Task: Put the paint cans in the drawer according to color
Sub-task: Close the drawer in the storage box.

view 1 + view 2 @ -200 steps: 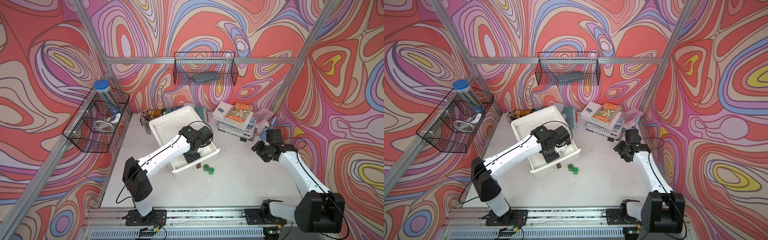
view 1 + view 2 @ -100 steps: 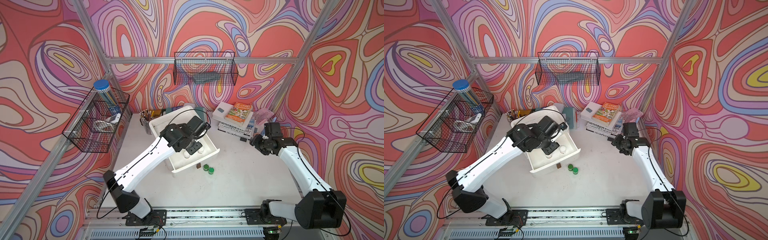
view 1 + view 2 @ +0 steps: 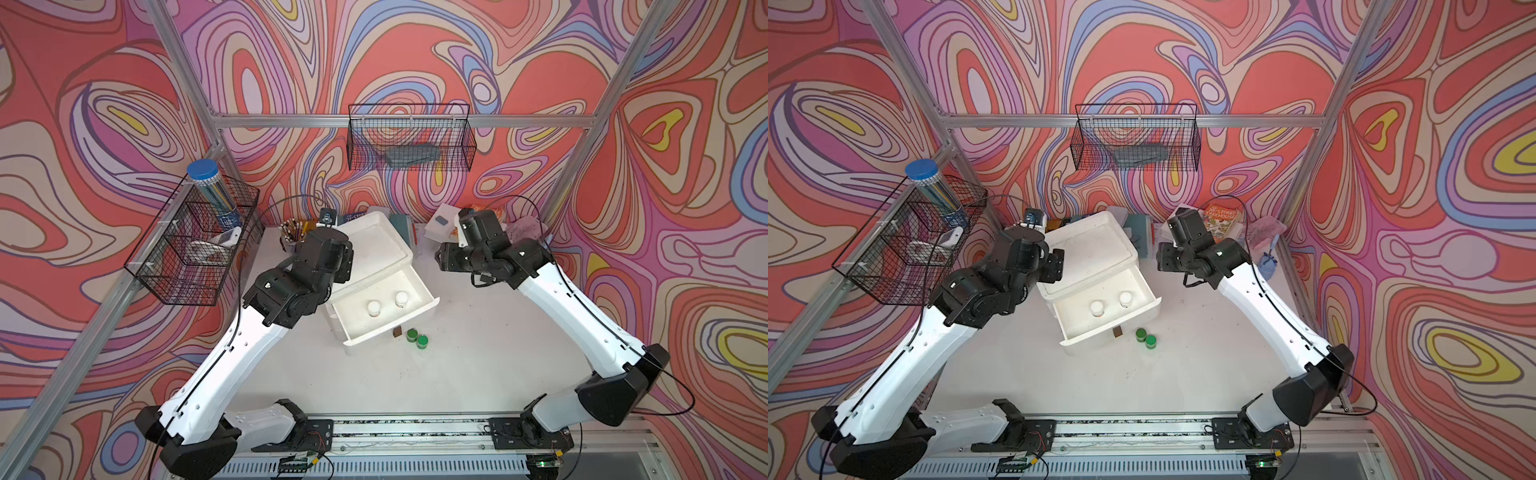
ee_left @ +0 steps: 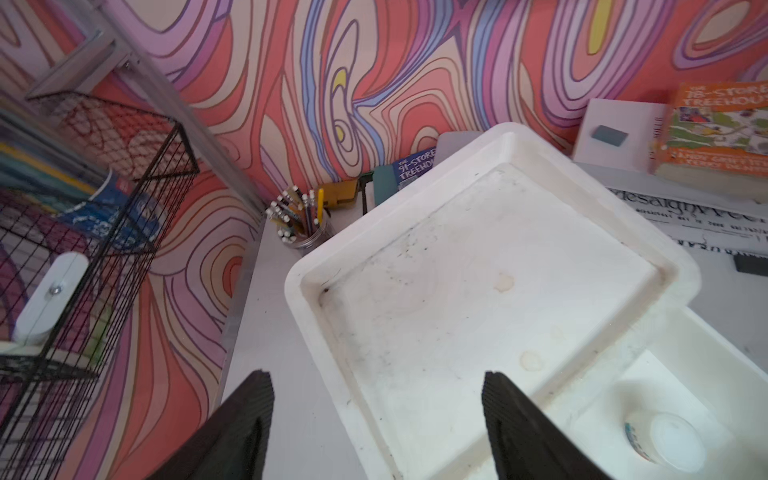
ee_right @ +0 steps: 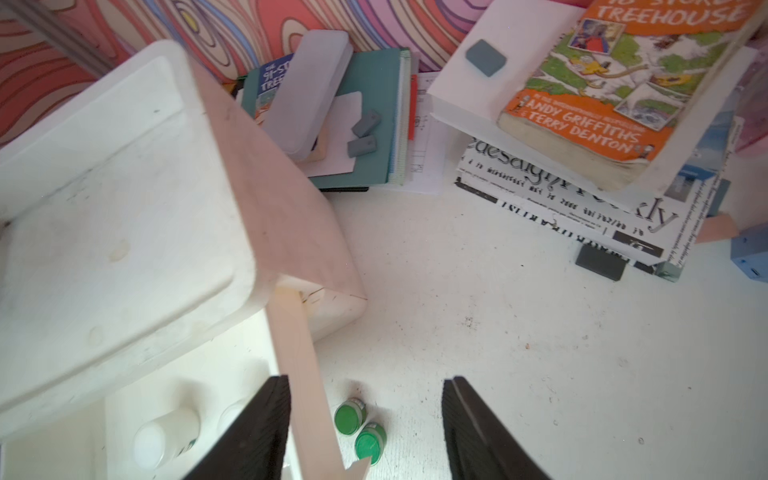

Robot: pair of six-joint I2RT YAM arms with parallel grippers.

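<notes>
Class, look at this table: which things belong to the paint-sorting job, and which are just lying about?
Belong: two white paint cans, in the open drawer; two green paint cans, on the table beside it.
Lying about: pencil jar; stacked books; wire basket; blue-lidded tube.
</notes>
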